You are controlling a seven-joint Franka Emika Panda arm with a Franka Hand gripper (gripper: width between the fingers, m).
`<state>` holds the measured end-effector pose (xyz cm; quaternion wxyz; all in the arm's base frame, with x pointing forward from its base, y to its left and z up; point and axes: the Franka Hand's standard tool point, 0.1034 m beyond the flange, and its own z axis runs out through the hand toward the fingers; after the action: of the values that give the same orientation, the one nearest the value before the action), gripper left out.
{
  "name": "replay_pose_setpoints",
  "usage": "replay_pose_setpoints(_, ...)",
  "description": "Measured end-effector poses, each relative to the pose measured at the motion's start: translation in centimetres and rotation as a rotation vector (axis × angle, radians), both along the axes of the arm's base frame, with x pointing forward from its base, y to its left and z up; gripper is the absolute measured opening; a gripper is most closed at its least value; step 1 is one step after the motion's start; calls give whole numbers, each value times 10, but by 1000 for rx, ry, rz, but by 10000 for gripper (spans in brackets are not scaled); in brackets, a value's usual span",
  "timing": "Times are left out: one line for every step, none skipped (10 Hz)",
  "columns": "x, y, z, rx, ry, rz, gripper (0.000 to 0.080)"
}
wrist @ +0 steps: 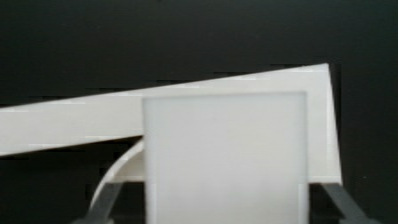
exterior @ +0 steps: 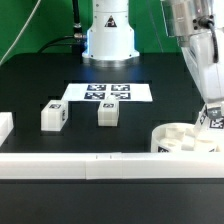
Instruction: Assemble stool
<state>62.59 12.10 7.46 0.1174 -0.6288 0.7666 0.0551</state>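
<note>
The round white stool seat (exterior: 180, 141) lies at the front on the exterior view's right, against the front rail, with its recessed side up. My gripper (exterior: 213, 112) hangs over the seat's far right edge, shut on a white block leg (exterior: 212, 121) with a tag on it. In the wrist view that leg (wrist: 228, 135) fills the space between my dark fingers (wrist: 109, 192), and my gripper (wrist: 226, 196) is closed on its sides. Two more tagged legs, one (exterior: 53, 116) and the other (exterior: 107, 112), stand loose on the black table towards the exterior view's left.
The marker board (exterior: 108, 92) lies flat in the middle before the robot's base (exterior: 108, 40). A long white border rail (exterior: 90, 166) runs along the front edge. A white block (exterior: 4, 126) sits at the far left edge. A white strip (wrist: 71, 125) crosses the wrist view behind the leg.
</note>
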Motion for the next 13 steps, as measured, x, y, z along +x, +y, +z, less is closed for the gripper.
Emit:
replay_pose_setpoints(0,1,0,19,17,-86,340)
replay_pose_setpoints(1,0,-1,42,15,-257,340)
replay_pose_setpoints(1,2,-1,48,5,-342,340)
replay_pose_setpoints(2,2,-1,50,7,-381,340)
replay_pose_setpoints(2,1,-1,67,13,-421,340)
replay_pose_setpoints(2,1,-1,75,14,-436,340)
replay_pose_setpoints(2,1,-1,73,9,-417,340)
replay_pose_setpoints(2,2,1,73,5,-402,416)
replay_pose_setpoints(6,2,16,77,-22,-368,582)
replay_pose_setpoints(10,3,30,83,-45,-343,629)
replay_pose_setpoints(13,4,37,83,-63,-319,629)
replay_pose_setpoints(11,4,32,73,-65,-283,645)
replay_pose_setpoints(11,3,30,51,-91,-175,645)
